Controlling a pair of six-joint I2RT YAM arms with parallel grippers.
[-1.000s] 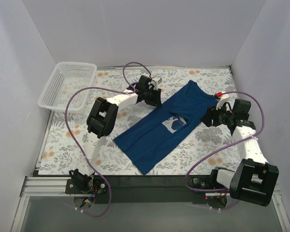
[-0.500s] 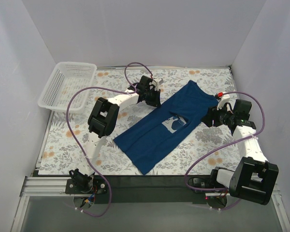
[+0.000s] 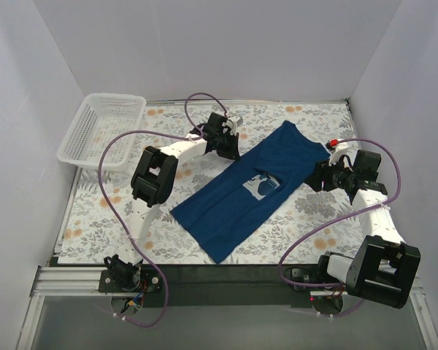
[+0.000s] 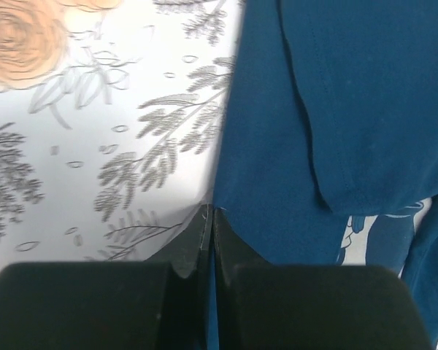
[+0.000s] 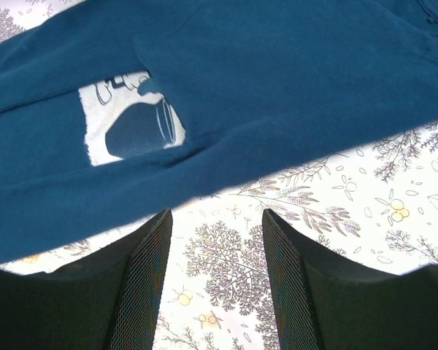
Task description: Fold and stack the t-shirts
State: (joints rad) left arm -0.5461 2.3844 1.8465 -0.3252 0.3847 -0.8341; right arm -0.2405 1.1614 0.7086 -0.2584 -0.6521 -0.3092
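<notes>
T-shirt (image 3: 230, 211) lies flat mid-tabletop (image 3: 102, 219) with both sides folded in, so it reads as one long strip. The long axis is diagonal: wide end near-left, narrower end far-right, chest graphic (image 3: 263, 187) roughly mid-strip. The claws sit on opposite long edges, both in the far half. Left claw (image 3: 230, 149) is at the edge facing far-left, jaws pressed together with the tips right on the cloth edge. Its wrist view doesn't settle whether any fabric is nipped between them. Right claw (image 3: 317, 179) is at the edge facing near-right, jaws well apart and empty. Bare tabletop shows between its fingers, with the shirt edge just beyond the tips. Judgement: the next fold goes across the short axis, one end carried along the diagonal onto the other. The far-right end is the closer one for both arms, so each would take its own corner there. The near-left end is well apart from either claw. Right only needs to advance onto the edge and close; left may need to open first.
</notes>
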